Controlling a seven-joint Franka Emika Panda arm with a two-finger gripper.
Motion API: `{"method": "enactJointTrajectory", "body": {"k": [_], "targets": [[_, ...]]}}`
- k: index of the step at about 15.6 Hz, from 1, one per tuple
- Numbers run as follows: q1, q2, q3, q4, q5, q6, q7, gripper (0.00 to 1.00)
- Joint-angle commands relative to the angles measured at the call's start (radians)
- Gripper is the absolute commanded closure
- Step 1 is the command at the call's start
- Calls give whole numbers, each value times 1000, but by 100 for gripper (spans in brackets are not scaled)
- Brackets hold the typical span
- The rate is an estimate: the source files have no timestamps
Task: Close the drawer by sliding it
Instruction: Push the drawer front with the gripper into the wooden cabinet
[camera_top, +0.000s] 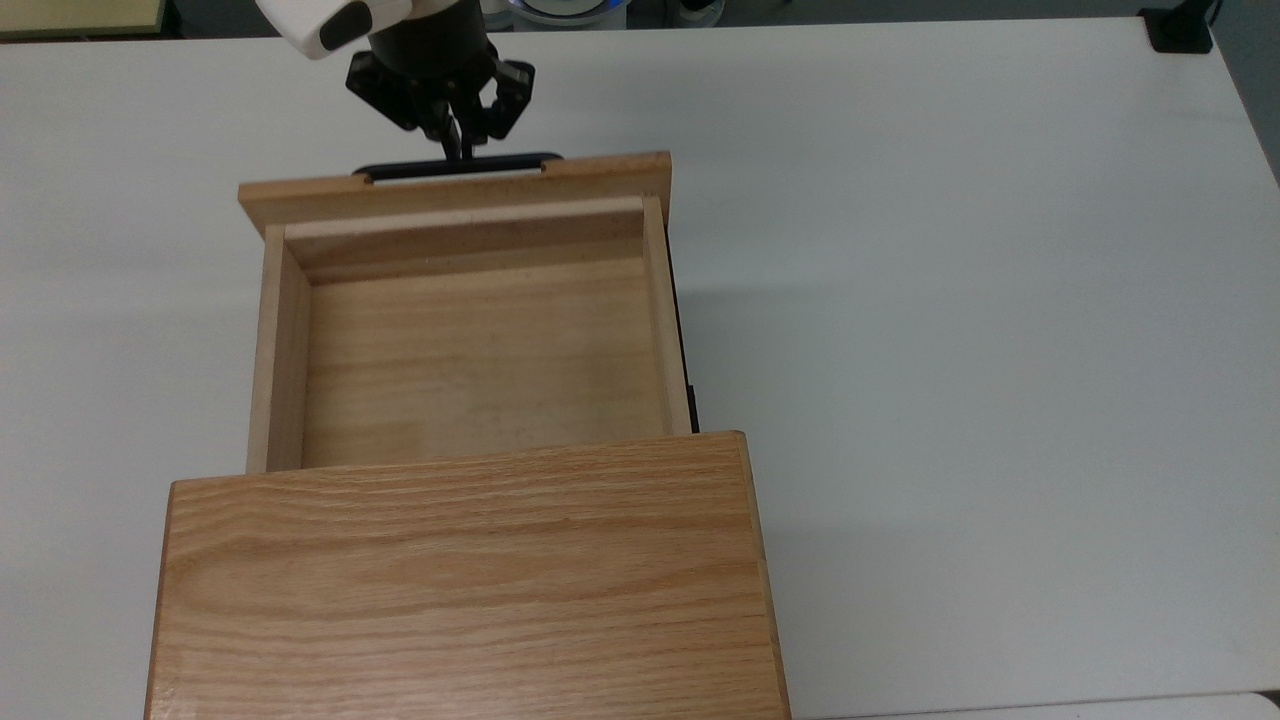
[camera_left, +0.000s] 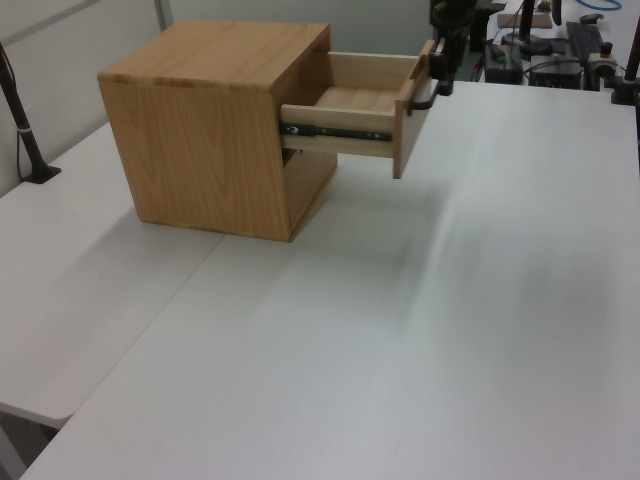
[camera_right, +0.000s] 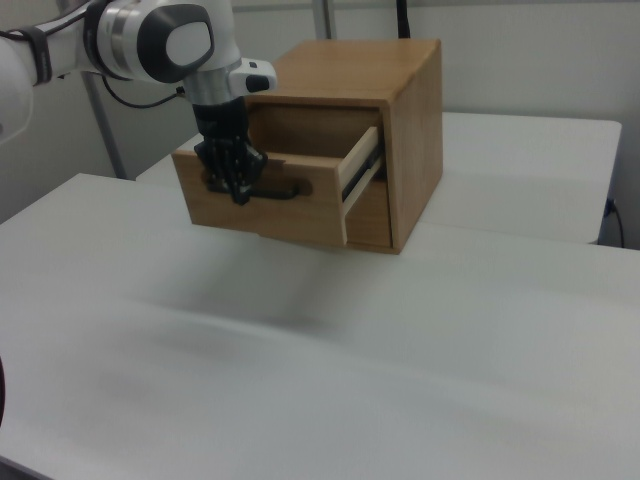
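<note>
Drawer (camera_top: 470, 340), most of its length out of the cabinet (camera_top: 460, 580) on the white tabletop (camera_top: 950, 300); end effector (camera_top: 458, 148), fingers nearly together and gripping nothing, tips at the black handle (camera_top: 455, 166); risk: narrow contact slipping off the bar, or an off-line push skewing the drawer on its rails.

Bright, even light; soft shadows.
</note>
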Motion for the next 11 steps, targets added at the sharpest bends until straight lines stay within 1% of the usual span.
{"method": "enactJointTrajectory", "body": {"k": [1,3,7,11], "targets": [[19,50,-17,38,22,133,35,89],[22,90,-17,64,23,215,35,89],[32,178,-21,131,49,372,35,90],[65,213,-37,136,48,541,50,92]]}}
